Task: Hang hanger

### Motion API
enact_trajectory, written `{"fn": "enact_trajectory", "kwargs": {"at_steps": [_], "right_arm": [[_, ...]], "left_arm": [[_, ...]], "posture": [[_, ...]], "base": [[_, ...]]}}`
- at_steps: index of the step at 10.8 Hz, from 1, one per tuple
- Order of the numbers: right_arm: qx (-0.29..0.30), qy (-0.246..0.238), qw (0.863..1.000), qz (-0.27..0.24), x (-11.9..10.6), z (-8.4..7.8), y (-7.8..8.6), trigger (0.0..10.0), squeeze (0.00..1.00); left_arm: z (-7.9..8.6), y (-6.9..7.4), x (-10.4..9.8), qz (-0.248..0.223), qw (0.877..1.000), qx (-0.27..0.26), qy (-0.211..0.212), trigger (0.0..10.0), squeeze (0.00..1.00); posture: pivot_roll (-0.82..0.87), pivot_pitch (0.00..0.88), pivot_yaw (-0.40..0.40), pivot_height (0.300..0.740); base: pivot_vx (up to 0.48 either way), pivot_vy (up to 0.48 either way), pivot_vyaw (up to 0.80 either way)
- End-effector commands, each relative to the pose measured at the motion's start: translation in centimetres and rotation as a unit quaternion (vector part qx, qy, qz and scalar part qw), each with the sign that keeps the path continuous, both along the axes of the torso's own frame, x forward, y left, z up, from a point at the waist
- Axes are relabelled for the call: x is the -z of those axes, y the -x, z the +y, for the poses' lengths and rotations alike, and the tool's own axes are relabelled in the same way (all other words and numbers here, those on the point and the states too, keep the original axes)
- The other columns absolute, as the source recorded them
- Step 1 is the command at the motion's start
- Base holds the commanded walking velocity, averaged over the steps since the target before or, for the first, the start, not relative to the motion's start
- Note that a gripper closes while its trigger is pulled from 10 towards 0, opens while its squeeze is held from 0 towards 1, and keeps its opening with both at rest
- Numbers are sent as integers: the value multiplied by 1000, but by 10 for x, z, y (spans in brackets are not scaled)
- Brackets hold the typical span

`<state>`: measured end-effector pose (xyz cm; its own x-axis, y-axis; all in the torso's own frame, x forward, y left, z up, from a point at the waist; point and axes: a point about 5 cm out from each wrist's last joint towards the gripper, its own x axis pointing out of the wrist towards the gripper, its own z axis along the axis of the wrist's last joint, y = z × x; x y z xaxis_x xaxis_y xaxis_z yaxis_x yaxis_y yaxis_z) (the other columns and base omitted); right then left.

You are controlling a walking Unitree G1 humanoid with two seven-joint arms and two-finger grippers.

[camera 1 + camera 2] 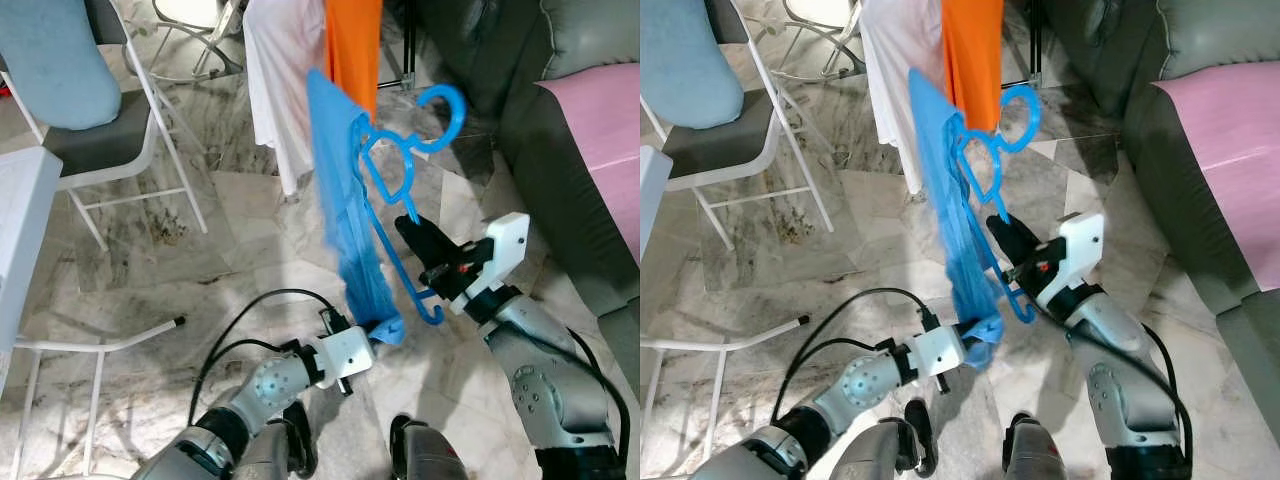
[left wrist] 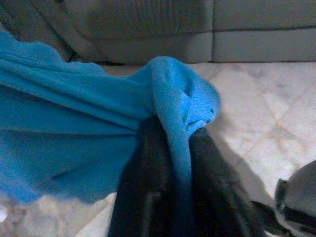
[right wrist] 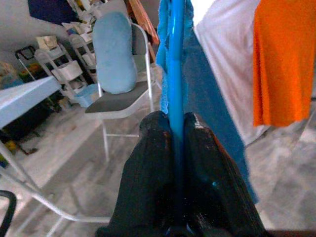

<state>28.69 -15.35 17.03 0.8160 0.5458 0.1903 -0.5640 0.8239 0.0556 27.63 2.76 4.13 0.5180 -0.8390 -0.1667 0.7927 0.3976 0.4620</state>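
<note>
I have the right gripper (image 1: pixel 428 262) closed on the shoulder arm of the blue hanger (image 1: pixel 395 170); the right wrist view shows its jaws pinched flat against the plastic with no gap. The hanger is held up in front of me, tilted, its hook (image 1: pixel 444 112) uppermost and close to the hanging orange garment (image 1: pixel 353 45) and white garment (image 1: pixel 283 70). A blue cloth (image 1: pixel 350 210) is draped over the hanger and trails down to the left gripper (image 1: pixel 965 345), whose jaws are closed on its bunched lower end.

To do this step well, I judge I should raise the hook above the rail, keep the hanger plane upright, and slacken the left grip so the cloth does not drag the hanger askew as it seats.

The rail or line that carries the hung garments lies beyond the top edge of the head views, so I cannot place the hook's target. How the cloth sits over the hanger's shoulders is hard to make out. A folding chair (image 1: pixel 110 140) stands to my left, a sofa (image 1: pixel 560 150) to my right.
</note>
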Motion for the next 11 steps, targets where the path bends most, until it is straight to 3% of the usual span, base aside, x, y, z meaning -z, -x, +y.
{"fn": "enact_trajectory", "kwargs": {"at_steps": [1,3,4,5,7,8,10,11], "right_arm": [[-9,4,999,-39,-9,4,5,10000,0],[14,-7,999,-40,-8,1,3,10000,0],[22,-5,999,-45,-8,1,3,10000,0],[31,10,998,-49,-6,3,2,10000,0],[36,10,998,-55,-5,4,2,10000,0],[28,52,997,-59,3,-3,2,10000,0],[4,105,993,-50,12,-16,8,10000,0],[-31,139,989,-28,23,-30,21,10000,0]], "left_arm": [[5,9,15,49,999,-5,-8,10000,1000],[7,8,18,82,996,-34,18,10000,1000],[8,8,18,87,995,-46,32,10000,1000],[15,2,12,85,990,-81,75,10000,1000],[18,-2,8,84,987,-98,95,10000,1000],[36,-18,-8,36,984,-137,111,10000,1000],[62,-35,-23,-6,982,-163,100,10000,1000],[80,-54,-50,-62,980,-170,89,10000,1000]], "posture": [[-177,266,122,740],[-186,264,123,740],[-186,265,120,740],[-186,268,120,740],[-181,268,118,740],[-170,255,111,740],[-168,246,100,740],[-163,247,94,740]], "base": [[0,0,0],[0,0,0],[0,0,0],[0,0,0],[0,0,0],[0,0,0],[0,0,0],[0,0,0]]}}
